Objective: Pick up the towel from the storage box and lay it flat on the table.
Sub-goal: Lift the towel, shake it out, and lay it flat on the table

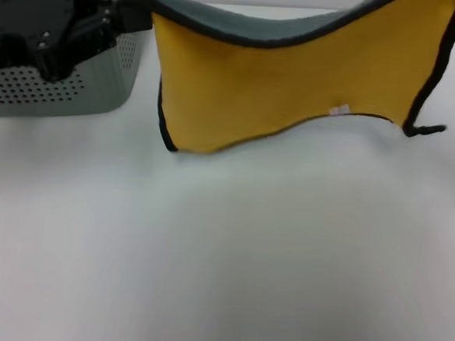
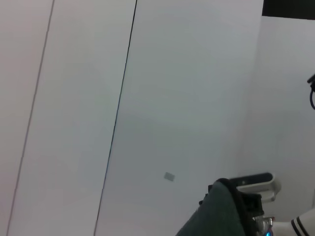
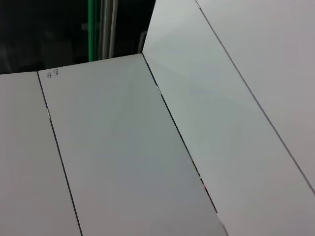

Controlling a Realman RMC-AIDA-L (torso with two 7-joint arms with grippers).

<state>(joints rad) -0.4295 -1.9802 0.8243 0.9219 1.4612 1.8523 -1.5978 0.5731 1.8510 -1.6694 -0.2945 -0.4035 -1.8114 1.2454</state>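
The towel [image 1: 281,80] hangs stretched above the table [image 1: 222,248], its yellow side facing me, its dark grey-green side along the sagging top edge and a small white tag at the lower edge. My left gripper [image 1: 128,11] is at the upper left, over the storage box [image 1: 69,89], and is shut on the towel's upper left corner. The towel's upper right corner runs out of the head view. In the left wrist view the towel's grey-green side [image 2: 219,211] ends at my right gripper [image 2: 246,199], which seems shut on that far corner.
The storage box stands at the table's far left, partly hidden by my left arm. Bare white tabletop spreads below and in front of the towel. Both wrist views mostly show pale wall panels with dark seams.
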